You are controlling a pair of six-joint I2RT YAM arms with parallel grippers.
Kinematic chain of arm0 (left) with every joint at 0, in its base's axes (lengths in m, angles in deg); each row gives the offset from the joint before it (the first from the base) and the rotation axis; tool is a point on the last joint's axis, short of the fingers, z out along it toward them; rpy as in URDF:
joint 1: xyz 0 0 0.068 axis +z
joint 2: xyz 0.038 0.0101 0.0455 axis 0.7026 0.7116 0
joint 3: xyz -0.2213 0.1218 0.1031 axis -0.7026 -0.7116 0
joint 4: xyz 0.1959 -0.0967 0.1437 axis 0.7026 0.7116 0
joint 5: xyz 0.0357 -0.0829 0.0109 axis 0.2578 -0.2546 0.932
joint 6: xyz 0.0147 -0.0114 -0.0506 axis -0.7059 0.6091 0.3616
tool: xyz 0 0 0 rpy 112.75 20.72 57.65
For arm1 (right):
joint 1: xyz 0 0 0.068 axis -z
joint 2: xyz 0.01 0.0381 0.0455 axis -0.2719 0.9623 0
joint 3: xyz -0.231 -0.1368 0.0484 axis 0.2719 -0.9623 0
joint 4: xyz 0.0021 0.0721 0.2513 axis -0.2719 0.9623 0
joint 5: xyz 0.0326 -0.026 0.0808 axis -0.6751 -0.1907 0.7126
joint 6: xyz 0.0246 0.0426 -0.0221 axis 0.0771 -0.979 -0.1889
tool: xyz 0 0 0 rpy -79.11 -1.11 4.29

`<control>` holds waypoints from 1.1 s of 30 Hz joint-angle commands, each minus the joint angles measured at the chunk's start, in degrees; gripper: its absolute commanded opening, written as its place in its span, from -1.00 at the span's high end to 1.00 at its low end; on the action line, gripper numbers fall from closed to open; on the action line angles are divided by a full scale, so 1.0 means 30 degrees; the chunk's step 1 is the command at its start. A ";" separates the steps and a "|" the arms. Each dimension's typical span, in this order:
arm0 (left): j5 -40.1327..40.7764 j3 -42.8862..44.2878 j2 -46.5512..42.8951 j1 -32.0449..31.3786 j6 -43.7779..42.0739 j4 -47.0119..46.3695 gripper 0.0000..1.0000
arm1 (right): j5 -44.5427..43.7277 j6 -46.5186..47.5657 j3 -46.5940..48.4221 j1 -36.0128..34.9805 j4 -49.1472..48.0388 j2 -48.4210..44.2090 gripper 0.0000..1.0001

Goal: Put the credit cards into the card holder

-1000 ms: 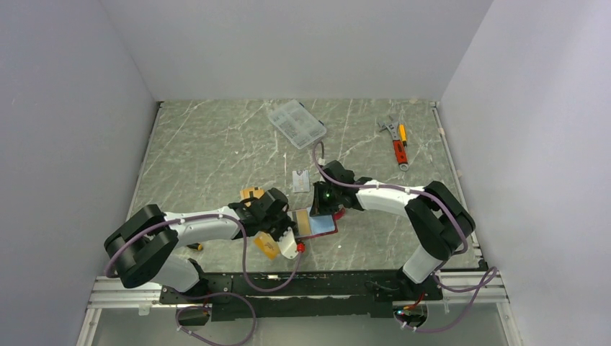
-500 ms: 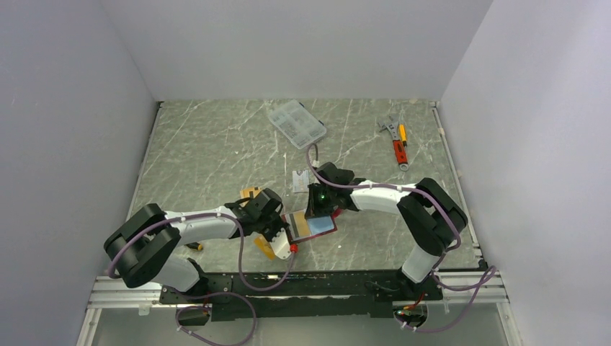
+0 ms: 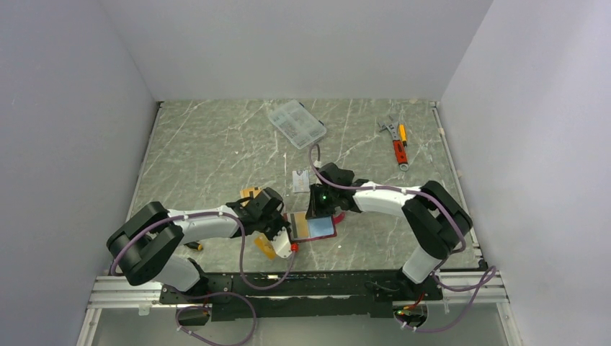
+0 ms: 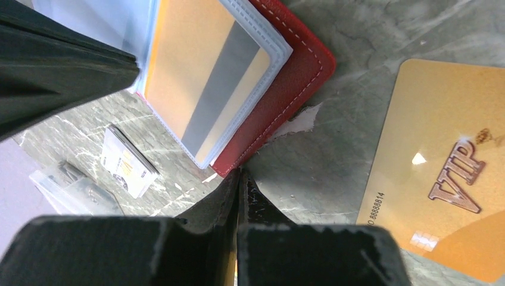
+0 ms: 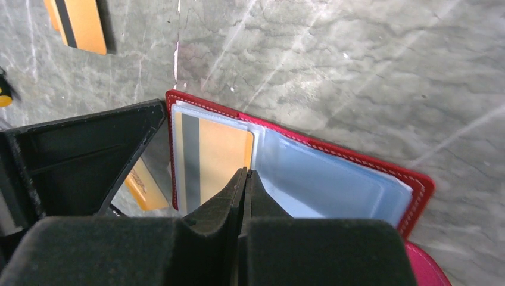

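Observation:
The red card holder (image 3: 315, 228) lies open on the table, light blue sleeves up. An orange-gold credit card with a grey stripe (image 4: 205, 83) sits inside its clear left sleeve (image 5: 209, 161). My right gripper (image 5: 245, 172) is shut, its tips down on the sleeves at that card's edge. My left gripper (image 4: 239, 175) is shut too, with its tips at the holder's red corner. A gold VIP card (image 4: 443, 173) lies flat on the table beside it. Further off, an orange card with a black stripe (image 5: 77, 21) and a pale silver card (image 4: 127, 162) also rest on the table.
A clear compartment box (image 3: 296, 123) lies at the back centre. A wrench and orange-handled tools (image 3: 396, 143) are at the back right. A small yellow-and-black tool (image 3: 193, 246) lies by the left arm. Grey walls close in three sides.
Both grippers and the open holder have shifted a little to the left over the last second. Almost nothing moved in the last half second.

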 commanded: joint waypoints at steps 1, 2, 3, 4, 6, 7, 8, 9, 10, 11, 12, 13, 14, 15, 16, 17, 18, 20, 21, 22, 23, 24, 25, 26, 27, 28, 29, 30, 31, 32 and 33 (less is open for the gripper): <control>-0.0693 0.0932 -0.0226 0.0004 0.0559 0.0860 0.85 | -0.0074 -0.0054 -0.0697 0.0421 0.0245 -0.1882 1.00; -0.0770 0.1273 -0.0330 0.0006 0.0917 0.1198 0.85 | -0.0038 -0.0102 -0.0805 0.0401 0.0185 -0.1931 1.00; -0.0798 0.1631 -0.0346 0.0006 0.1262 0.1611 0.84 | -0.0044 -0.0138 -0.0884 0.0380 0.0155 -0.1886 1.00; -0.0831 0.2005 -0.0374 -0.0008 0.1598 0.1970 0.84 | -0.0030 -0.0150 -0.0913 0.0374 0.0141 -0.1770 1.00; -0.0821 0.2304 -0.0401 0.0005 0.1681 0.2283 0.84 | 0.0081 -0.0229 -0.0957 0.0354 -0.0037 -0.1520 1.00; -0.0840 0.2144 -0.0432 -0.0008 0.1500 0.2197 0.84 | 0.0084 -0.0238 -0.0991 0.0293 -0.0114 -0.1391 1.00; -0.0788 0.1977 -0.0417 0.0001 0.1276 0.1995 0.84 | -0.0008 -0.0239 -0.0966 0.0194 -0.0102 -0.1236 1.00; -0.0819 0.1839 -0.0306 -0.0042 0.1098 0.1838 0.84 | 0.0003 -0.0239 -0.0919 0.0079 -0.0104 -0.1052 1.00; -0.0833 0.1742 -0.0197 -0.0047 0.0936 0.1724 0.85 | 0.0034 -0.0239 -0.0858 -0.0078 -0.0115 -0.0860 1.00; -0.0835 0.1653 -0.0066 -0.0103 0.0806 0.1526 0.85 | 0.0009 -0.0254 -0.0785 -0.0240 -0.0084 -0.0719 1.00; -0.0876 0.1601 0.0116 -0.0168 0.0702 0.1388 0.85 | 0.0028 -0.0285 -0.0733 -0.0418 -0.0083 -0.0614 1.00; -0.0859 0.1569 0.0208 -0.0195 0.0601 0.1279 0.85 | 0.0063 -0.0355 -0.0707 -0.0536 -0.0135 -0.0586 1.00; -0.0864 0.1609 0.0322 -0.0209 0.0578 0.1203 0.85 | 0.0097 -0.0422 -0.0667 -0.0671 -0.0181 -0.0601 1.00; -0.0850 0.1684 0.0413 -0.0207 0.0582 0.1238 0.85 | 0.0126 -0.0467 -0.0625 -0.0750 -0.0202 -0.0632 1.00; -0.0852 0.1799 0.0461 -0.0211 0.0583 0.1315 0.85 | 0.0057 -0.0451 -0.0525 -0.0798 -0.0069 -0.0704 1.00; -0.0794 0.1949 0.0492 -0.0200 0.0706 0.1365 0.85 | 0.0019 -0.0402 -0.0446 -0.0795 0.0087 -0.0813 1.00; -0.0698 0.2140 0.0515 -0.0162 0.0844 0.1423 0.85 | 0.0036 -0.0347 -0.0393 -0.0788 0.0271 -0.0966 1.00; -0.0646 0.2698 0.0478 0.0028 0.1213 0.1869 0.84 | -0.0070 -0.0088 -0.0198 -0.0520 0.1023 -0.1402 1.00; -0.0632 0.3076 0.0451 0.0185 0.1533 0.2362 0.83 | -0.0096 0.0120 -0.0083 -0.0208 0.1381 -0.1710 1.00; -0.0649 0.3540 0.0444 0.0410 0.2104 0.2858 0.82 | -0.0132 0.0337 -0.0014 0.0124 0.1777 -0.2089 1.00; -0.0728 0.4196 0.0483 0.0760 0.2630 0.3561 0.81 | -0.0246 0.0635 0.0068 0.0605 0.2200 -0.2576 1.00; -0.0851 0.4834 0.0514 0.1155 0.3267 0.4268 0.81 | -0.0290 0.0925 0.0170 0.1145 0.2601 -0.3021 1.00; -0.0892 0.5463 0.0598 0.1523 0.3958 0.4994 0.80 | -0.0244 0.1199 0.0281 0.1777 0.2977 -0.3461 1.00; -0.0872 0.6157 0.0715 0.1895 0.4637 0.5886 0.79 | -0.0238 0.1512 0.0486 0.2357 0.3313 -0.3842 1.00; -0.0902 0.6973 0.0894 0.2253 0.5587 0.6694 0.78 | -0.0326 0.1796 0.0742 0.2891 0.3597 -0.4168 0.93; -0.1020 0.7726 0.1074 0.2660 0.6712 0.7538 0.78 | -0.0435 0.2022 0.1027 0.3372 0.3753 -0.4344 0.81; -0.1206 0.8469 0.1298 0.3048 0.7930 0.8332 0.77 | -0.0438 0.2219 0.1326 0.3813 0.3817 -0.4363 0.71; -0.1402 0.9254 0.1579 0.3390 0.9408 0.8907 0.77 | -0.0362 0.2361 0.1656 0.4212 0.3748 -0.4252 0.61; -0.1558 1.0044 0.1888 0.3751 1.0804 0.9415 0.77 | -0.0275 0.2419 0.2005 0.4555 0.3585 -0.4040 0.52; -0.1764 1.1001 0.2326 0.4049 1.2334 0.9823 0.76 | -0.0072 0.2426 0.2338 0.4825 0.3356 -0.3695 0.45; -0.1907 1.1526 0.2787 0.4324 1.3675 1.0159 0.75 | 0.0113 0.2412 0.2684 0.5082 0.3101 -0.3271 0.41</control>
